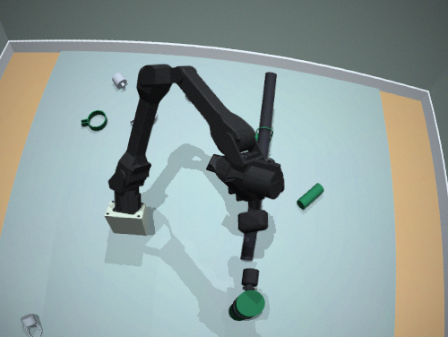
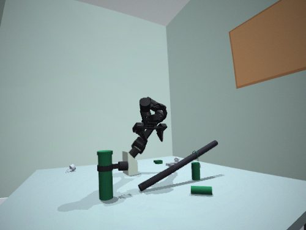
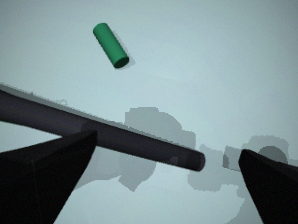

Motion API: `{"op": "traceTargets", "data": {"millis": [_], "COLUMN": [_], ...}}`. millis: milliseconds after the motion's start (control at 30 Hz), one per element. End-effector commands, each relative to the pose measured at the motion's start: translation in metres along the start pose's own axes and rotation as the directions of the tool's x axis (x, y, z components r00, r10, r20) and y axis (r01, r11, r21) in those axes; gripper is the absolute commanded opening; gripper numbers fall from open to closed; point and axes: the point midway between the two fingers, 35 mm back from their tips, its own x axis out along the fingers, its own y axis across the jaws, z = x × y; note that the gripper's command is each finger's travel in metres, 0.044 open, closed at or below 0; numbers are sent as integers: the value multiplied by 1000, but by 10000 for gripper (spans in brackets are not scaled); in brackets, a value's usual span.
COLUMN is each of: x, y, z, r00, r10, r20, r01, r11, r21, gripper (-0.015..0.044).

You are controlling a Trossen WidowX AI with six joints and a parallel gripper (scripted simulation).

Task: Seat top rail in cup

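Note:
The dark rail (image 1: 269, 99) (image 2: 177, 166) (image 3: 145, 145) slopes through the green wire loop (image 1: 272, 133) above a short green post (image 2: 196, 171). Its cut end is low, at or near the table. The black rail-end cup (image 1: 250, 277) (image 2: 123, 166) is empty, higher than that end and apart from it. It sticks out toward the rail from the brace band (image 2: 104, 168), which is around the upper part of the big green post (image 1: 251, 305) (image 2: 105, 185). My gripper (image 2: 153, 140) (image 3: 168, 146) is wide open and empty, above the rail and clear of it. The arm partly hides it in the top view.
A green cylinder (image 1: 310, 196) (image 2: 201, 190) (image 3: 111, 46) lies to one side of the rail. A green band (image 1: 106, 120) (image 2: 158, 161) and a grey fitting (image 1: 119, 81) lie behind the arm's base (image 1: 127, 224). Another grey fitting (image 1: 30, 320) (image 2: 72, 167) lies at the front left in the top view.

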Motion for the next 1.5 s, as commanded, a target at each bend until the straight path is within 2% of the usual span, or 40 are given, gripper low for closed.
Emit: {"op": "traceTargets", "data": {"millis": [0,133,233,333,433,533,667,733,1333,1467], "x": [-3,0,10,26,41,56,75,81,82,99], "y": [5,6,9,14,20,26,35,38,39,39], "z": [1,1,0,-2,-6,-10,-18,-21,-21,-30], "r00": [1000,1000,998,987,968,941,891,871,869,869], "r10": [4,5,11,18,23,29,32,32,32,32], "r20": [1,-13,-68,-158,-248,-337,-453,-490,-494,-494], "r01": [-4,-4,8,70,174,299,453,490,494,494], "r11": [999,995,960,845,650,399,16,-110,-126,-126], "r21": [49,97,278,530,739,867,891,865,860,861], "gripper": [440,440,440,440,440,440,440,440,440,440]}}
